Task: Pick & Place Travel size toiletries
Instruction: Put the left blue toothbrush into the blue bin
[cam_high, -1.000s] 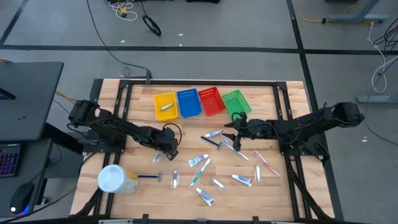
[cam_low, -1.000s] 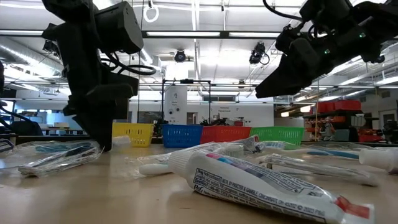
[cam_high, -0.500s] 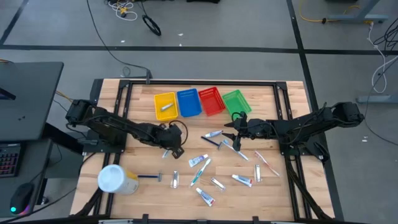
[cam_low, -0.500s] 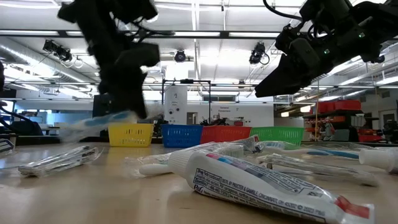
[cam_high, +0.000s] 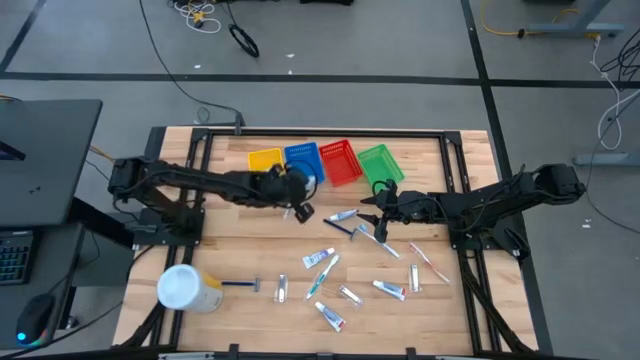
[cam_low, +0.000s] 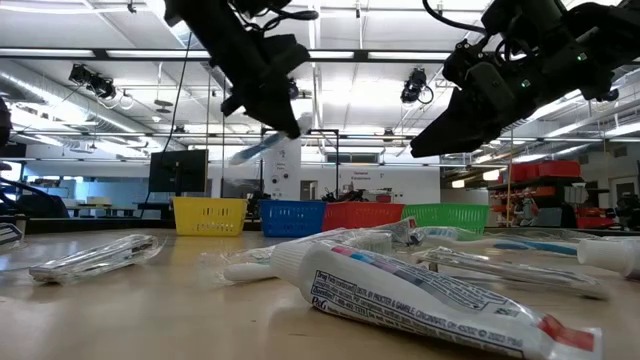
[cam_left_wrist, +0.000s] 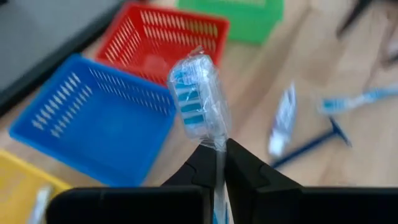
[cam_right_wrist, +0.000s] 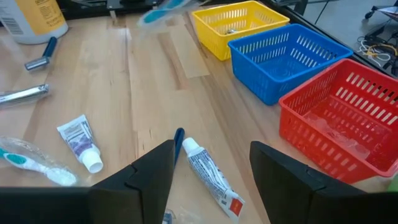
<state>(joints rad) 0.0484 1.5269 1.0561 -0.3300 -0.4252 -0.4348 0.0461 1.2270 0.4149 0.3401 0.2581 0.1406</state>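
My left gripper (cam_high: 292, 198) hangs above the table just in front of the blue basket (cam_high: 303, 162), shut on a toothbrush (cam_left_wrist: 196, 99) that has blue and white bristles and a clear wrapper. In the low view the toothbrush (cam_low: 256, 149) shows high above the table. My right gripper (cam_high: 378, 203) stands open and empty over the table's middle right, above a white tube (cam_right_wrist: 208, 175) and a blue razor handle (cam_right_wrist: 178, 140). More tubes, brushes and small silvery things lie flat on the wood. My left gripper pinches the wrapped toothbrush between its two fingers (cam_left_wrist: 239, 168) on the neck just below the head (cam_left_wrist: 217, 144). The head sticks out beyond the fingertips. The toothbrush is lifted clear of the table and slants downward from the gripper.
Yellow (cam_high: 262, 160), blue, red (cam_high: 340, 162) and green (cam_high: 380, 163) baskets stand in a row at the far edge; something small lies in the yellow one. A big white-and-yellow container (cam_high: 187, 289) lies at the near left, with a razor (cam_high: 242, 285) beside it.
My left gripper has risen from the table's left middle with the toothbrush and swung toward the far edge and the right, up to the blue basket, turning as it went. The toothbrush, which lay on the wood, is now lifted clear.
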